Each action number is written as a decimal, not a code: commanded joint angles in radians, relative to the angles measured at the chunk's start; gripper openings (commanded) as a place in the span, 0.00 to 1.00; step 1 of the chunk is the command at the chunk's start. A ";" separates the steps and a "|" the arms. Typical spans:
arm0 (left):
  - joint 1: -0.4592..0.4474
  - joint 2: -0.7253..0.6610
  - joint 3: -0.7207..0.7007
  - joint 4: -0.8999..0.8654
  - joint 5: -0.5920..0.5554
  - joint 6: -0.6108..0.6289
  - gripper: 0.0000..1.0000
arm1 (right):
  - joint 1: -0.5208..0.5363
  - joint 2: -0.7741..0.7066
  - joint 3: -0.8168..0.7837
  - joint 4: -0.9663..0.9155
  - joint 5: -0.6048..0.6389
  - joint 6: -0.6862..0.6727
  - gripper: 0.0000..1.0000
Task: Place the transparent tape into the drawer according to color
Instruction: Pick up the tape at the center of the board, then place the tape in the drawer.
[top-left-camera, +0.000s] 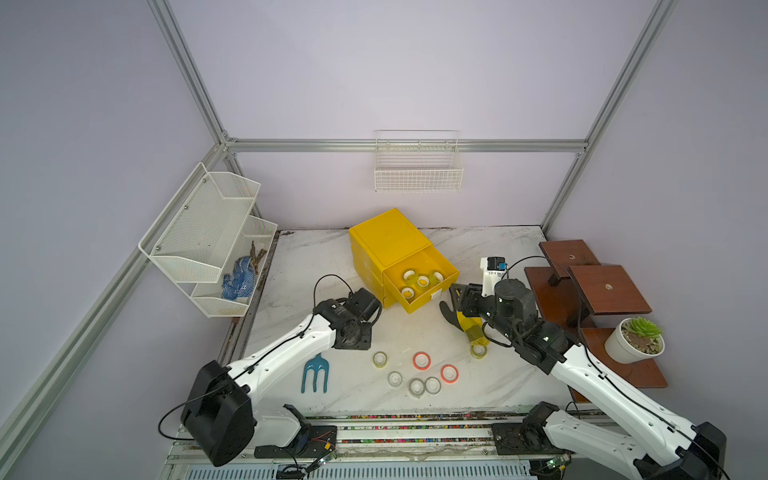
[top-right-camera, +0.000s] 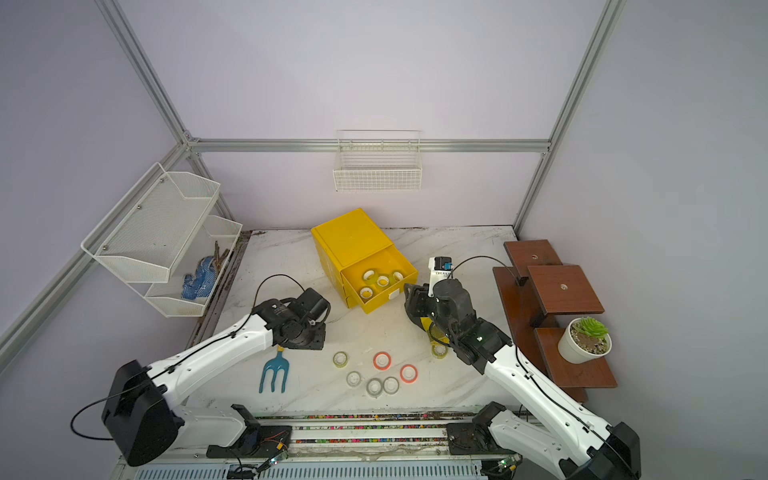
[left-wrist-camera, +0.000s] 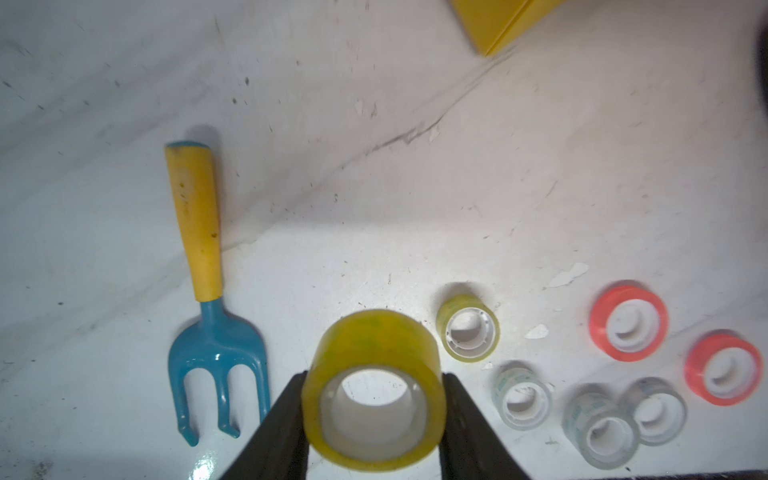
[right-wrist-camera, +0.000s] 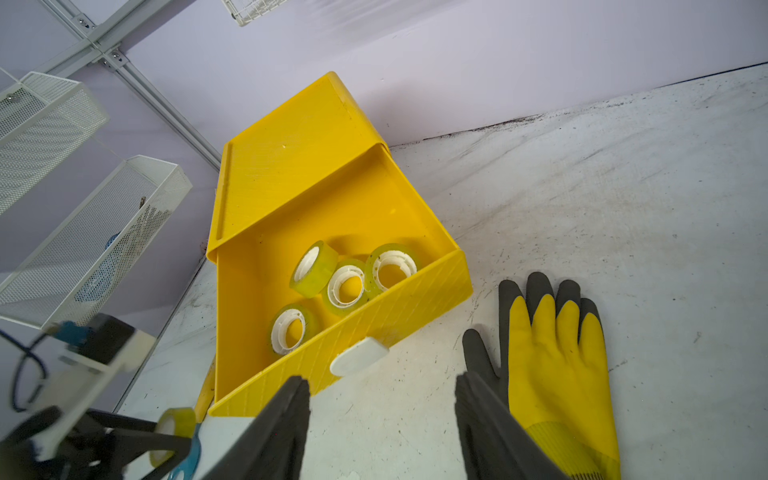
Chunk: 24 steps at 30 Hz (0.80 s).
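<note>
As a top view shows, the open top drawer (top-left-camera: 449, 281) sits toward the tabletop's far edge, just beyond the left arm (top-left-camera: 291, 345). In the left wrist view, the left gripper (left-wrist-camera: 374, 386) pinches a yellow-green tape roll (left-wrist-camera: 374, 349) across its outer rim. In the right wrist view, the right gripper (right-wrist-camera: 382, 386) hangs parted and empty near the drawer's handle (right-wrist-camera: 359, 355).

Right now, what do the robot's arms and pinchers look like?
Both the left arm and right arm have smooth white shells, chunky black joints and thin black cables looping alongside. The left gripper and right gripper each have two dark, tapering fingers.
</note>
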 joint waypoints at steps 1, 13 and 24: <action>0.006 -0.028 0.141 -0.063 -0.057 0.061 0.45 | -0.008 -0.022 -0.017 0.017 0.016 0.014 0.61; -0.045 0.412 0.751 0.024 0.135 0.209 0.43 | -0.011 -0.101 -0.061 -0.037 0.128 0.050 0.61; -0.066 0.762 1.090 0.006 0.227 0.244 0.43 | -0.014 -0.187 -0.120 -0.048 0.174 0.076 0.61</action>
